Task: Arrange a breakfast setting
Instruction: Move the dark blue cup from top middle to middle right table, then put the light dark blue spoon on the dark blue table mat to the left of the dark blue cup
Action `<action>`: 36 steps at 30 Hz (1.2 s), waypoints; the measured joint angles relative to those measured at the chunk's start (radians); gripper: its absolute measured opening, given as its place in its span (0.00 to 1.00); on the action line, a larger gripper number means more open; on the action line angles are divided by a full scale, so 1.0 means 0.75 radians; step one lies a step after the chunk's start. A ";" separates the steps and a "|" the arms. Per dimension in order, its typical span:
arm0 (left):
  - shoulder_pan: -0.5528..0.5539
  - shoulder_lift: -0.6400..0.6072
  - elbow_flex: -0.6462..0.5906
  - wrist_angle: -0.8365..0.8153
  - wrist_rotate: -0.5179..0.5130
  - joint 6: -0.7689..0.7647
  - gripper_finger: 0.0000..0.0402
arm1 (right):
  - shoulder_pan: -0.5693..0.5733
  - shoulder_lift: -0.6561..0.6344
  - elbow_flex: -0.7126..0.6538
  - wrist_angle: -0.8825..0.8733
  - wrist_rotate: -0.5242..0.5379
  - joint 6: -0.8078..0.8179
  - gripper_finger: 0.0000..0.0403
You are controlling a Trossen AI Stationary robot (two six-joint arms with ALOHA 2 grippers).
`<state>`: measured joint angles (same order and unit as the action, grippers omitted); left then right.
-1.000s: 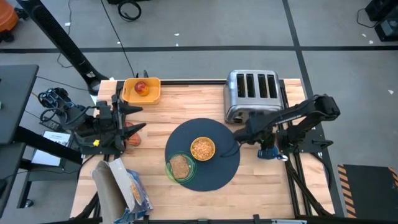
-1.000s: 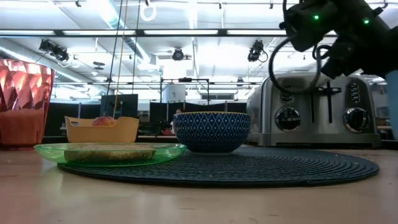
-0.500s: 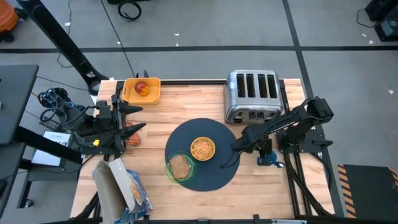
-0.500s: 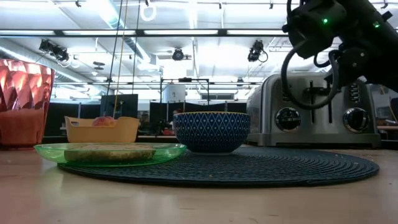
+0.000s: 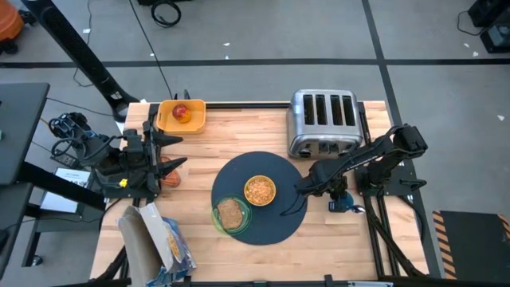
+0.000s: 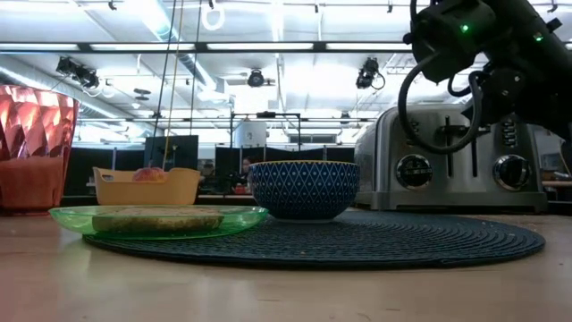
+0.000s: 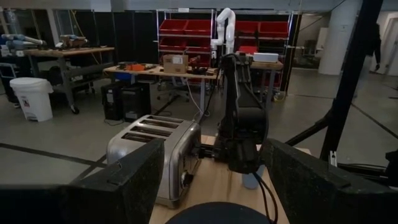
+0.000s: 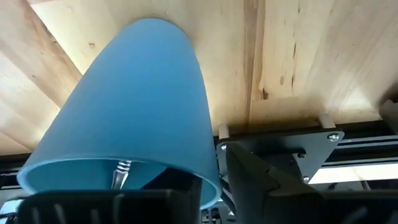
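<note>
The right gripper point(image 5: 343, 195) is seen in the high view at the table's right edge, lowered over the blue cup point(image 5: 344, 204), just beside the dark blue-grey mat point(image 5: 260, 198). Its fingers are slightly parted. On the mat, the yellow cereal bowl point(image 5: 259, 190) is set near the centre, with the green plate point(image 5: 231, 215) carrying toast point(image 5: 230, 214) overlapping the mat's near-left rim. The left gripper point(image 5: 169, 153) is held at the table's left edge with its fingers spread apart, beside the orange tumbler point(image 5: 170, 177). A red apple point(image 5: 181, 112) is lying in the orange-yellow tray point(image 5: 182, 115) at the far-left corner, and the silver toaster point(image 5: 323, 119) is placed at the far right.

In the low view, the bowl point(image 6: 304, 189) and plate point(image 6: 156, 218) are shown resting on the mat point(image 6: 357, 238), the tumbler point(image 6: 32, 148) at the left, the toaster point(image 6: 456, 161) behind.

In the left wrist view, the toaster point(image 7: 155, 152) and the right arm point(image 7: 239, 124) are seen beyond the spread fingers point(image 7: 124, 186).

In the right wrist view, the blue cup point(image 8: 130, 106) is shown close up near the table's edge, with a spoon point(image 8: 119, 174) standing inside it.
</note>
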<state>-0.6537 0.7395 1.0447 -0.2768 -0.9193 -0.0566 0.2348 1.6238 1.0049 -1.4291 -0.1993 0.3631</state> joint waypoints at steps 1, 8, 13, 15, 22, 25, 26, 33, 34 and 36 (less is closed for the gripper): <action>0.000 0.000 0.000 0.000 0.000 0.000 0.70 | 0.000 0.001 0.006 -0.005 0.001 0.000 0.20; 0.000 0.000 0.000 -0.001 0.000 0.000 0.70 | -0.009 0.001 0.073 -0.009 0.042 -0.006 0.29; 0.000 0.000 0.000 -0.001 0.000 0.000 0.70 | -0.015 0.001 0.079 -0.017 0.054 -0.018 0.33; 0.000 0.000 0.000 -0.001 0.000 0.000 0.70 | -0.015 0.001 0.079 -0.021 0.032 -0.028 0.35; 0.000 0.000 0.000 -0.001 0.000 -0.001 0.70 | -0.016 0.001 0.079 -0.023 -0.017 -0.021 0.43; 0.000 0.000 0.000 -0.002 0.000 -0.001 0.70 | -0.015 -0.012 0.080 -0.024 -0.017 -0.020 0.48; 0.000 -0.001 0.000 -0.001 0.000 0.000 0.70 | -0.015 -0.020 0.084 -0.029 -0.018 -0.019 0.49; 0.000 -0.001 0.000 -0.002 0.000 0.000 0.70 | -0.015 -0.088 0.196 -0.075 -0.006 0.002 0.55; 0.000 -0.001 0.000 -0.002 0.000 0.000 0.70 | -0.015 -0.097 0.216 -0.087 -0.006 0.005 0.56; 0.000 -0.001 0.000 -0.003 0.000 0.000 0.70 | -0.003 -0.122 0.262 -0.116 -0.005 0.005 0.56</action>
<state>-0.6537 0.7391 1.0447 -0.2791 -0.9192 -0.0566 0.2326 1.5324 1.2016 -1.5161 -0.2031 0.3668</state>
